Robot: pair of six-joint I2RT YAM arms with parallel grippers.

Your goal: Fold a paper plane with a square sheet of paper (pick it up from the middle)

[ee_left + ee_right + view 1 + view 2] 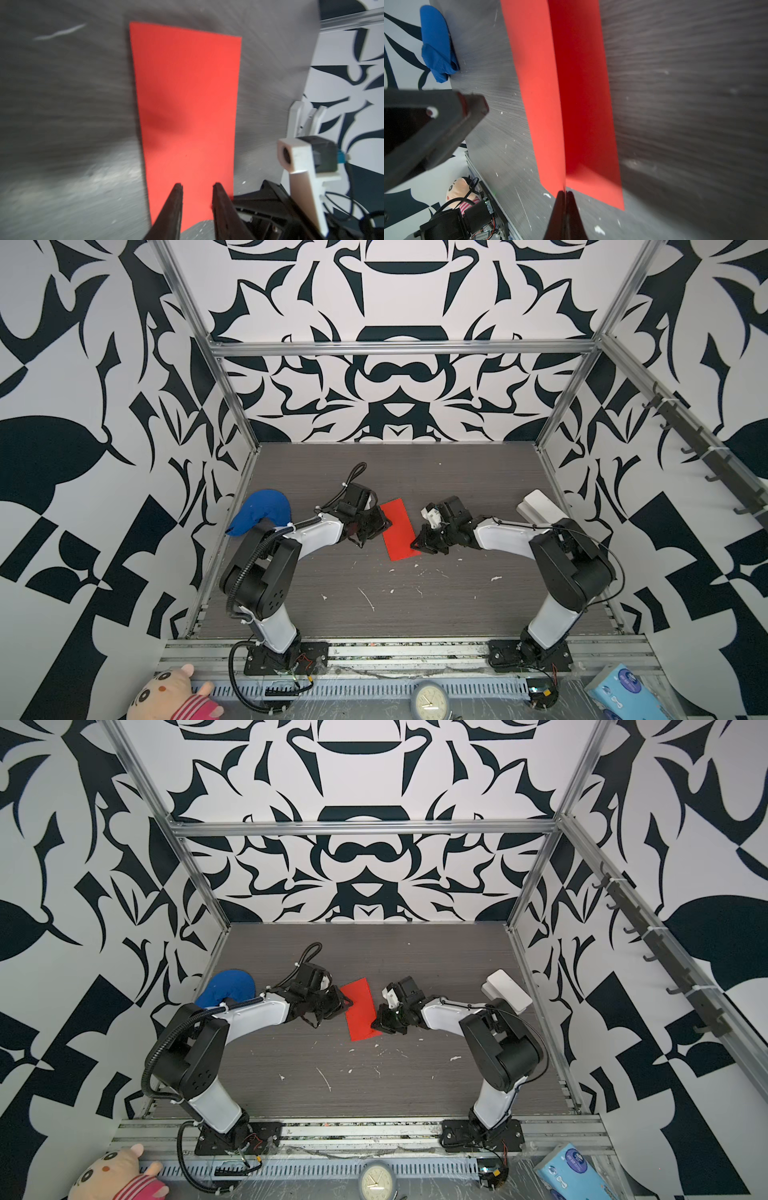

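Between the left gripper (197,187) and the right gripper (565,193), on the grey wood-grain table (374,614), a red paper sheet (399,529) lies doubled into a long rectangle.
A blue cloth lump (264,510) sits well behind the left gripper, a white box (540,510) behind the right; the right gripper's fingers (573,212) are pinched together on the lifted upper layer's edge near a corner, while the left gripper's fingers (174,207) stand apart over the sheet's opposite side, red showing between them.

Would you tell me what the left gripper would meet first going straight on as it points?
Probably the bright red sheet of paper: the left gripper points onto it, fingers apart; their height above it is unclear.
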